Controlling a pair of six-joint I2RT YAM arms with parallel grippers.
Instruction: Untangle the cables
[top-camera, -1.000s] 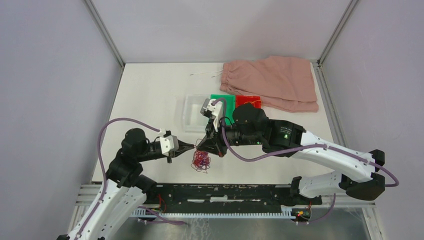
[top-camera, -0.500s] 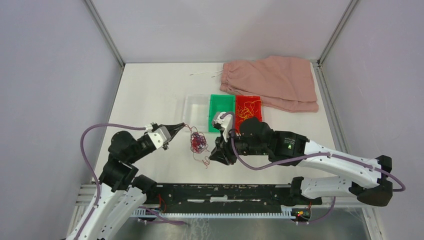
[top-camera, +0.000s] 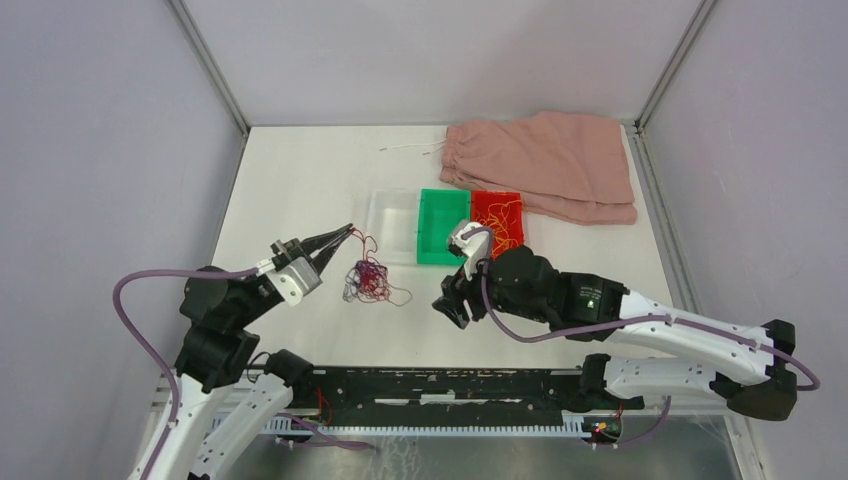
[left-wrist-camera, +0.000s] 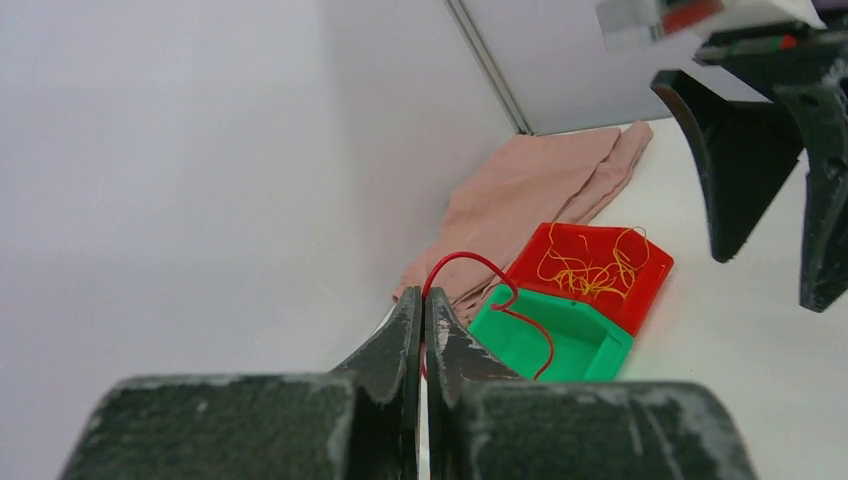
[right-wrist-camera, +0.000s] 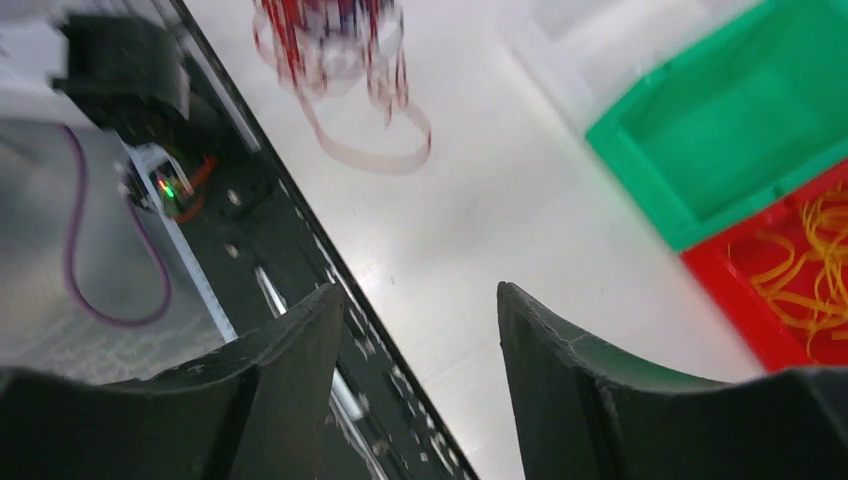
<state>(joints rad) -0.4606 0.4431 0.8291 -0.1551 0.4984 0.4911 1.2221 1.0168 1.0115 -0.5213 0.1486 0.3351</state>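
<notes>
Left hand (top-camera: 343, 232): pinched shut on a single red strand (left-wrist-camera: 470, 258), with no gap between the tips in the wrist view. Sits to the left of the green bin (top-camera: 443, 225), past the clear bin (top-camera: 392, 225) adjoining it. Right hand (top-camera: 452, 303): spread wide and holding nothing, plain in its own wrist view. Hovers off the near side of the green bin, toward the arm bases, above the bare surface (top-camera: 300, 180). The cables (top-camera: 366, 280): a small red and dark clump, left of the green bin and nearer the bases than it, so between the two hands. Joined to the left hand by the pinched strand, arcing out from the tips and dropping to the clump. Hard to tell whether resting on the surface or partly hanging. No clear long axis to the clump itself; roughly round, with one loose loop trailing out on the side toward the green bin, facing the right hand. Probably the hinge of the coming move: tethered already on the side away from the green bin, free on the side toward it. Calls, most likely, for a reach by the right hand leftward from the green bin onto that trailing loop, then a pull apart along the line between the hands. Risks dragging the whole clump if taken too deep. Yellow strands (top-camera: 500, 215) already lying in the red bin (top-camera: 497, 193), on the right of the green bin.
</notes>
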